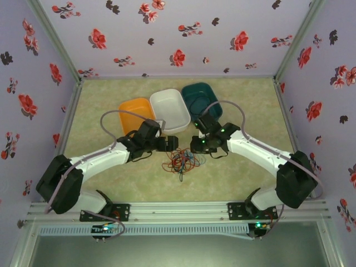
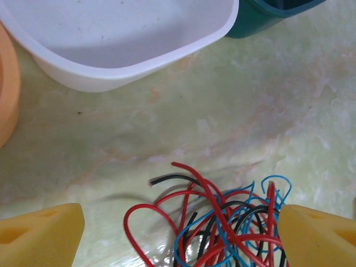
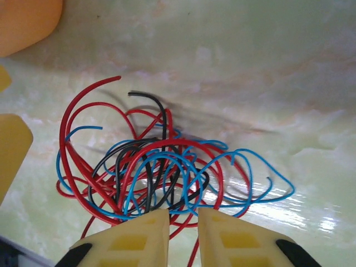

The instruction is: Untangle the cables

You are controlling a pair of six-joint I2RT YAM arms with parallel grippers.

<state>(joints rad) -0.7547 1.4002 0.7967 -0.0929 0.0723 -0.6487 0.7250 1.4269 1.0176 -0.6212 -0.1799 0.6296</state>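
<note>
1. Tabletop (image 1: pixel 250 111): pale green, marbled surface. Three trays stand in a row at the far side: an orange tray (image 1: pixel 136 114), a white tray (image 1: pixel 169 108) and a teal tray (image 1: pixel 203 100). Each touches the next.
2. The cables (image 1: pixel 181 161) lie in one loose knot on the bare tabletop, nearer to me than the white tray and outside all three trays. The knot sits between my two wrists in the top view.
3. Strands seen: red, blue and black, looped through one another. In the left wrist view, the cables (image 2: pixel 222 222) throw one black end and one red end out toward the white tray (image 2: pixel 111 72).
4. My left fingers (image 2: pixel 39 239) are spread wide, one yellow pad at each lower corner of the left wrist view. The knot lies between them, crowding the right-hand pad. Nothing is gripped.
5. My right fingers (image 3: pixel 139 239) are nearly together, with only a narrow slot between the pads. They sit at the near edge of the cables (image 3: pixel 161 167).
6. A red strand runs through that slot. Whether the pads actually pinch it, I cannot tell.
7. The orange tray's corner (image 3: pixel 28 19) shows at the upper left of the right wrist view, well apart from the knot.
</note>
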